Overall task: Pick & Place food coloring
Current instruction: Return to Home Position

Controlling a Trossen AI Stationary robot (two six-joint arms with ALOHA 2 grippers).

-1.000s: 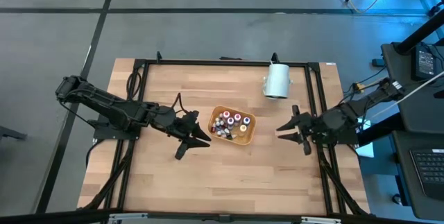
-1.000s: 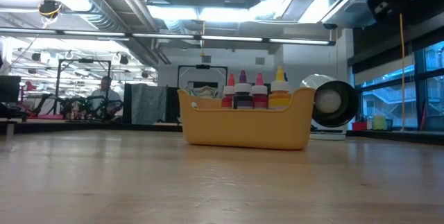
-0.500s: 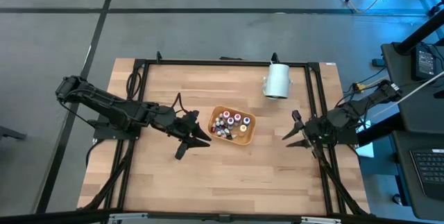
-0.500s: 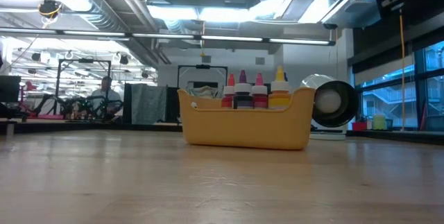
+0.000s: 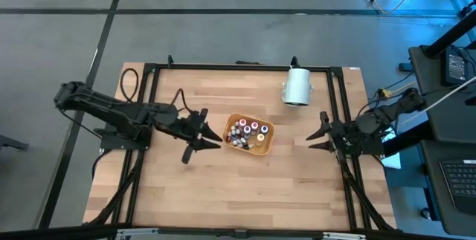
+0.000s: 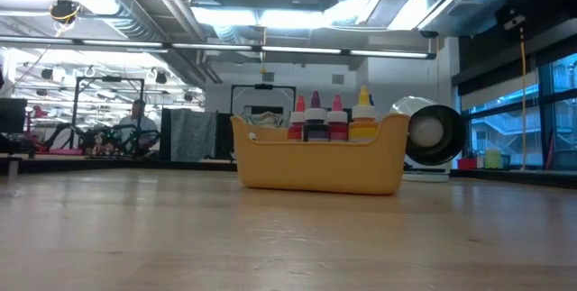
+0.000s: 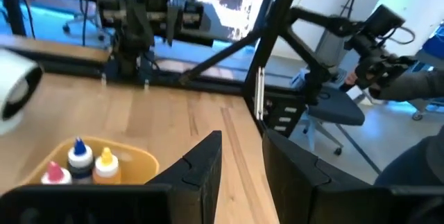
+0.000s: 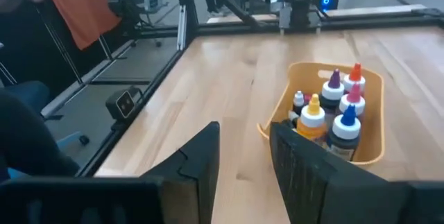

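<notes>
Orange tray (image 6: 315, 167), food coloring bottles (image 6: 326, 122) upright, tips upward

Bare wood (image 5: 245, 188) surrounds central bin (image 6: 320, 167) and rear cylinder (image 5: 297, 86).

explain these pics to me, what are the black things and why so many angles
It is a two-armed robot at a wooden table. One picture looks straight down, one looks level across the table top, and two come from cameras on the arms' wrists. The black things are the arms; each ends in a two-finger gripper. The left gripper hovers beside a yellow bin; the right gripper is near the table's right edge. Both are open and hold nothing. In the bin stand small food colouring bottles with coloured caps. A white cylinder lies near the table's back edge.
</notes>
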